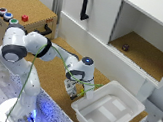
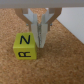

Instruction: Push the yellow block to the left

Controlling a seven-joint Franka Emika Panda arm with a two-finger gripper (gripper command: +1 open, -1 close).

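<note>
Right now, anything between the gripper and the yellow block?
Nothing visible. In the wrist view the gripper stands right beside the yellow block, its fingertips at the block's edge, with only bare cork between them. Actual contact can't be confirmed. In the exterior view the block is partly hidden behind the gripper, with the white tray close by.

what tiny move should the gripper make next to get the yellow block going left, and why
Probably a short, slow sideways nudge into the yellow block. In the wrist view the gripper sits low on the cork surface, fingers nearly together, right beside the block's face and apparently touching it. The white bin lies near in the exterior view, so keep it small.
</note>
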